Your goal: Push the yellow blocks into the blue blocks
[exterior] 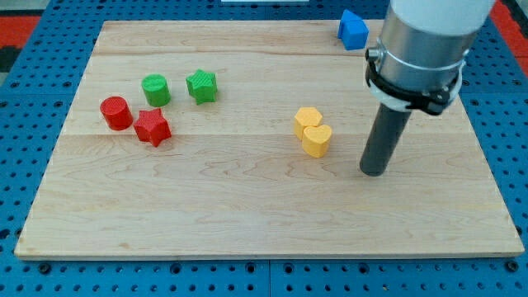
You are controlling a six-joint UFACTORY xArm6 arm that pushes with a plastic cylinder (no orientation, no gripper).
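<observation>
Two yellow blocks sit touching near the board's middle: a yellow hexagon-like block and, just below it, a yellow heart block. A blue block sits at the view's top edge of the board, right of centre, partly next to the arm's body. My tip rests on the board to the right of the yellow heart block, a short gap away, and well below the blue block.
A green cylinder and a green star block sit at upper left. A red cylinder and a red star block sit just below them. The wooden board lies on a blue pegboard.
</observation>
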